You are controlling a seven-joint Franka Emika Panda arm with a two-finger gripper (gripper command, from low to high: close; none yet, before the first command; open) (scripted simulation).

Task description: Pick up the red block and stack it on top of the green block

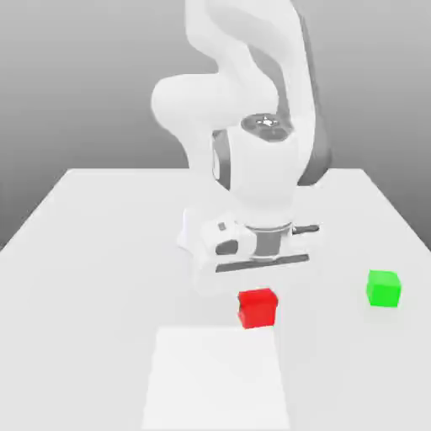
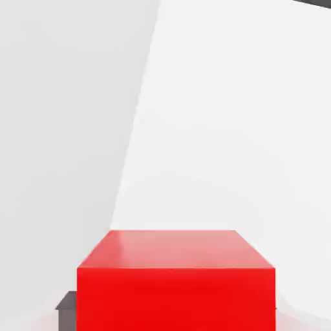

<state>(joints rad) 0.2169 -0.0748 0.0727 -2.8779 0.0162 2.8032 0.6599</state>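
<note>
A: Exterior view, left to right. What's first?

B: Pale, smooth tabletop (image 1: 76, 295), then a flat white rectangular panel (image 1: 217, 379) lying toward the near side. Purpose unclear; the task doesn't name it.

A: Next?

B: Bright red, solid-looking block (image 1: 258, 310), by the panel's far right corner, well in from the tabletop's side edges. The white two-finger gripper (image 2: 176, 304) is pinching it, closed on opposite sides.

A: Why that grip?

B: Likely so the top and bottom faces are free: it can be set down flat. It looks level, which should help stacking. Can't tell if it's off the surface.

A: Last one?

B: Bright green, solid-looking cube (image 1: 384, 289), toward the tabletop's right edge, well apart from the red one. Flat top, nothing on it, so it suits as a base.

A: Step?

B: Grasp made, I'd judge; lift next, then across. Carry it high enough, or it could knock the green cube.
</note>
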